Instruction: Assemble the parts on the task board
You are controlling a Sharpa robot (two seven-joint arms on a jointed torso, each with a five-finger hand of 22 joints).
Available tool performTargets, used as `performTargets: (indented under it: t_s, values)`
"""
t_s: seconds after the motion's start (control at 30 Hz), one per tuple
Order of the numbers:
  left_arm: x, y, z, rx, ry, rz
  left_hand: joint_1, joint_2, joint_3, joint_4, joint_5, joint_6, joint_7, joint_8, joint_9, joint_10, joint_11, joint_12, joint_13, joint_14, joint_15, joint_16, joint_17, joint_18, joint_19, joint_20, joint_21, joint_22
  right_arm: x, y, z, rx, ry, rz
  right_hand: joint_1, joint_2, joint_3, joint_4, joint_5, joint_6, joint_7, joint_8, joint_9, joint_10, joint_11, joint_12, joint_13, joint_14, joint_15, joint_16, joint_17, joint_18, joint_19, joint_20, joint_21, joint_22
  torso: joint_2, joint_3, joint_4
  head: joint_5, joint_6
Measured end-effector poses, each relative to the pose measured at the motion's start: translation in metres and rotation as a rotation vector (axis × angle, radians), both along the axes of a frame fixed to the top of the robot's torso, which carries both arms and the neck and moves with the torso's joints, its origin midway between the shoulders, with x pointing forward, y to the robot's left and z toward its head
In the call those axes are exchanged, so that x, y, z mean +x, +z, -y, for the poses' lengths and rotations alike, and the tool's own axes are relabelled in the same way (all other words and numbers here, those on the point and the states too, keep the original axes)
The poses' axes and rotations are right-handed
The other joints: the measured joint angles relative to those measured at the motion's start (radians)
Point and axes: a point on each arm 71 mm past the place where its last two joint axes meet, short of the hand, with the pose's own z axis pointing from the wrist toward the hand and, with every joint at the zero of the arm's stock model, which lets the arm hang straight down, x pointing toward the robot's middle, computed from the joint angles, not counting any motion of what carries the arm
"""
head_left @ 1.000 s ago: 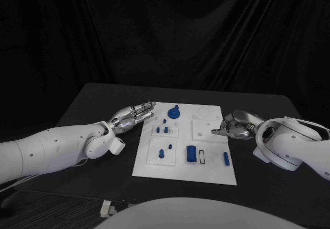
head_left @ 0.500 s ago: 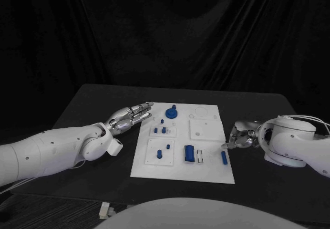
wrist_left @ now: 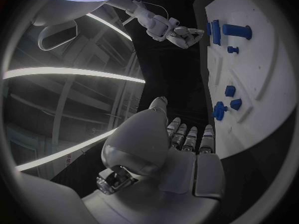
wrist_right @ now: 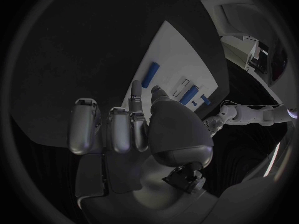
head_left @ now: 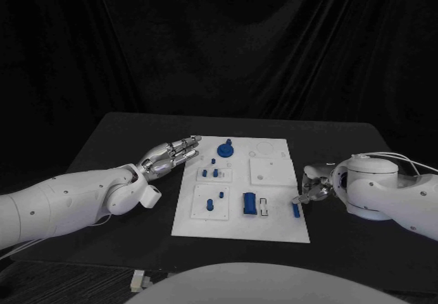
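Note:
The white task board (head_left: 274, 225) lies mid-table with blue parts on it: a round knobbed piece (head_left: 225, 149) at its far end, small pegs (head_left: 212, 171), a single peg (head_left: 209, 204), a thick block (head_left: 248, 202) and a slim bar (head_left: 295, 210) by the right edge. My right hand (head_left: 315, 187) hovers just off that edge, holding nothing, its fingertips reaching toward the bar (wrist_right: 150, 74). My left hand (head_left: 171, 155) floats flat beside the board's far left corner, its fingers stretched out and nothing in it. The left wrist view shows the board (wrist_left: 249, 59) and the right hand (wrist_left: 177, 35).
The black table (head_left: 119, 136) reaches well beyond the board on both sides. An empty narrow slot (head_left: 264, 206) sits between the block and the bar. A raised square plate sits on the board's right half.
My right hand has drawn back along the board's right edge, from beside the square plate to just beside the slim bar. The left hand has stayed where it was.

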Motion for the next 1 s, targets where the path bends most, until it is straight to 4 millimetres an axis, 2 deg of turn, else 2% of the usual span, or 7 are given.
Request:
performTargets:
  t_s: [0.43, 0.63, 0.83, 0.93, 1.0]
  values:
    - [0.0, 0.0, 0.0, 0.0, 0.0, 0.0, 0.0, 0.0, 0.0, 0.0, 0.0, 0.0, 0.0, 0.0, 0.0, 0.0, 0.0, 0.0, 0.0, 0.0, 0.0, 0.0, 0.0, 0.0, -0.001, 0.001, 0.0, 0.0, -0.005, -0.014, -0.004, 0.0, -0.001, -0.011, 0.0, 0.0, -0.001, -0.016, 0.008, 0.0, 0.0, 0.0, 0.004, 0.0, 0.0, 0.0, 0.0, 0.0, 0.0, -0.004, -0.017, 0.0, 0.0, 0.0, -0.01, 0.0, 0.0, 0.0001, 0.0, 0.0, 0.0]
    - [0.0, 0.0, 0.0, -0.001, -0.002, -0.001, 0.0, 0.0, 0.003, -0.003, 0.0, 0.0, 0.0, 0.0, 0.0, 0.0, 0.0, 0.0, 0.0, 0.0, 0.0, 0.0, 0.0, 0.0, -0.004, 0.004, 0.0, 0.0, -0.008, -0.022, -0.006, 0.004, -0.004, -0.019, 0.053, -0.008, 0.018, -0.066, 0.023, -0.026, 0.001, -0.01, 0.018, 0.0, 0.0, 0.0, 0.0, 0.0, 0.0, -0.017, -0.035, 0.0, 0.003, -0.003, -0.023, 0.0, 0.0, 0.0001, -0.0002, 0.0, 0.0]
    - [0.0, 0.0, 0.0, -0.001, -0.002, -0.002, 0.0, 0.0, 0.003, -0.003, 0.0, 0.0, 0.0, 0.0, 0.0, 0.0, 0.0, 0.0, 0.0, 0.0, 0.0, 0.0, 0.0, 0.0, -0.004, 0.004, 0.0, 0.0, -0.008, -0.022, -0.009, 0.016, -0.005, -0.011, 0.121, -0.033, 0.07, -0.145, 0.18, -0.077, 0.027, -0.028, 0.028, 0.0, 0.001, 0.0, 0.0, 0.001, 0.001, -0.027, -0.06, 0.0, 0.003, -0.003, -0.035, 0.0, 0.0, 0.0001, -0.0008, 0.003, 0.0]
    - [0.0, 0.0, 0.0, -0.001, -0.002, -0.002, 0.0, 0.0, 0.003, -0.003, 0.0, 0.0, 0.0, 0.0, 0.0, 0.0, 0.0, 0.0, 0.0, 0.0, 0.0, 0.0, 0.0, 0.0, -0.004, 0.004, 0.0, 0.0, -0.009, -0.022, -0.011, 0.024, -0.005, -0.004, 0.157, -0.04, 0.073, -0.148, 0.251, -0.091, 0.041, -0.03, 0.028, 0.001, 0.01, 0.0, 0.0, -0.001, 0.006, -0.032, -0.066, 0.0, 0.003, -0.003, -0.035, 0.0, 0.0, 0.0001, -0.0008, 0.005, 0.0]
    - [0.0, 0.0, 0.0, -0.001, -0.002, -0.002, 0.0, 0.0, 0.003, -0.003, 0.0, 0.0, 0.0, 0.0, 0.0, 0.0, 0.0, 0.0, 0.0, 0.0, 0.0, 0.0, 0.0, 0.0, -0.004, 0.004, 0.0, 0.0, -0.009, -0.022, -0.011, 0.028, -0.008, 0.0, 0.17, -0.045, 0.073, -0.148, 0.268, -0.092, 0.041, -0.031, 0.033, 0.001, 0.01, 0.0, 0.0, 0.0, 0.008, -0.032, -0.069, 0.0, 0.001, -0.001, -0.039, 0.0, 0.0, 0.0001, -0.0008, 0.005, 0.0]
